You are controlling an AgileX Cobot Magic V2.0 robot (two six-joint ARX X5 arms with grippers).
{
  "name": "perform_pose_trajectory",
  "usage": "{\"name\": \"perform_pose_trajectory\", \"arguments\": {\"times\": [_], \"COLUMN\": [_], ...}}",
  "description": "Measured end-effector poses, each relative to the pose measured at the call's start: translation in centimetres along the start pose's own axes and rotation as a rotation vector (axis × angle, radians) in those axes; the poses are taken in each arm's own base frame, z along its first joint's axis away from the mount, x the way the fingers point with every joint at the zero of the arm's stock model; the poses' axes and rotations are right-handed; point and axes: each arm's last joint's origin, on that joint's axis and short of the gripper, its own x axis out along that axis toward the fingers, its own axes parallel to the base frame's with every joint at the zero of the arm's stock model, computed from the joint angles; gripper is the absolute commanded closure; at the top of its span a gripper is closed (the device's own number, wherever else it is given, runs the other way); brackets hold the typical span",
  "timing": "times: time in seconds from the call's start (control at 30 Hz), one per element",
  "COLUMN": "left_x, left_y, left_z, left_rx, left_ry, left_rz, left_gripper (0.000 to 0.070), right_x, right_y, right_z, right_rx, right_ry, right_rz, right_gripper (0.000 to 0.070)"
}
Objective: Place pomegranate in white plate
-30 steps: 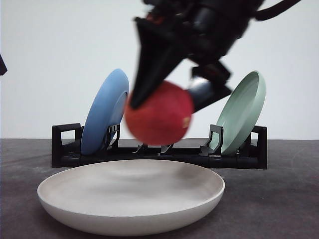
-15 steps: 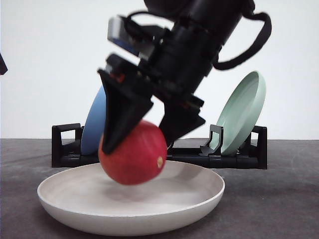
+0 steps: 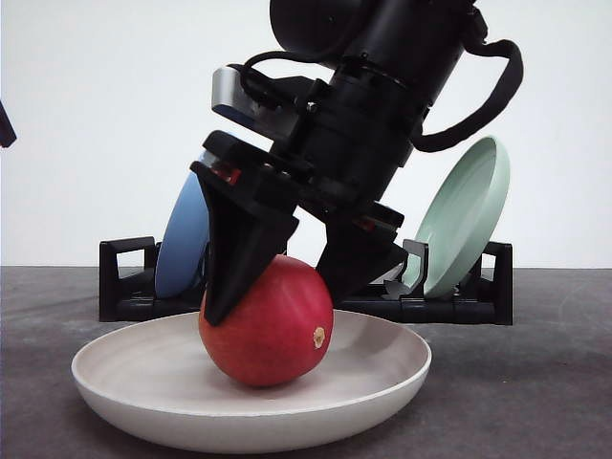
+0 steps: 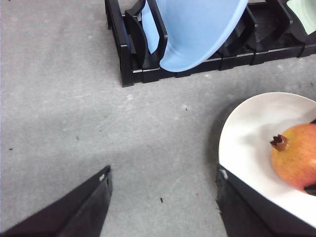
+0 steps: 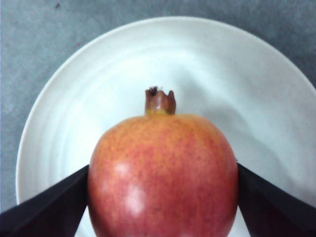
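The red pomegranate sits low in the white plate near the table's front, its underside touching the plate's floor. My right gripper comes down from above and is shut on it, one black finger on each side. In the right wrist view the pomegranate shows its brown crown, held between the fingers of the right gripper over the plate. My left gripper hangs open over bare table to the left of the plate, with the pomegranate off to its side.
Behind the plate, a black dish rack holds a blue plate on the left and a pale green plate on the right, both on edge. The left wrist view shows the rack and blue plate ahead.
My right gripper has come down and slightly left with the pomegranate, from in front of the rack into the white plate, where the fruit now rests.
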Motion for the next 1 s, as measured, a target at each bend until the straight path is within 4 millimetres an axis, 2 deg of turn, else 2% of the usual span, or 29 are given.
{"name": "perform_pose_trajectory", "arguments": {"times": [0.4,0.57,0.87,1.0], "left_x": [0.0,0.0,0.0,0.0], "left_y": [0.0,0.0,0.0,0.0], "left_z": [0.0,0.0,0.0,0.0], "left_rx": [0.000,0.000,0.000,0.000], "left_ry": [-0.001,-0.001,-0.001,-0.001], "left_rz": [0.000,0.000,0.000,0.000], "left_gripper": [0.0307,0.0307,0.0307,0.0307], "right_x": [0.0,0.0,-0.1,-1.3], "right_y": [0.0,0.0,-0.1,0.0], "right_z": [0.0,-0.2,-0.2,0.1], "right_rx": [0.001,0.005,0.010,0.006], "right_ry": [0.002,0.018,0.021,-0.023], "right_rz": [0.000,-0.002,-0.003,-0.027], "right_gripper": [0.0188,0.0083,0.0080,0.0080]}}
